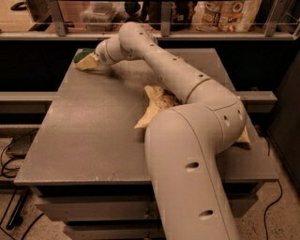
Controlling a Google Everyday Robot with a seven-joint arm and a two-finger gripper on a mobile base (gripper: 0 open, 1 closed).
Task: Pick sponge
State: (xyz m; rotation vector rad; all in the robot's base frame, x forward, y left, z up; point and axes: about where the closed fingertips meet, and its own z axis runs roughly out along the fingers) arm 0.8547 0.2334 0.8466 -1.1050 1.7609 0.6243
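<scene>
- A grey, speckled tabletop (89, 136) fills the middle of the scene, with stepped grey tiers below its near edge.
- Beyond its far edge runs a rail with metal posts (165, 18). A speckled floor shows below, with dark cables (11, 157) lying at the near left.
- Behind the rail stand a clear container (101, 11) at the far left and a printed bag (232, 14) at the far right. What they hold cannot be made out.
- One sponge (82, 54) lies at the far left corner of the tabletop, its dark green top facing up.
- One gripper (86, 63) is at that same corner, low over the tabletop and up against the right side of the sponge. Whether it is closed on the sponge cannot be told.
- One pale robot arm (187, 140) crosses the scene from the near right to the far left.
- A crumpled tan wrapper (154, 105) lies mid-tabletop, partly under the arm. A second tan tip (244, 137) shows at the arm's right side. Whether these are one thing or two cannot be told.
</scene>
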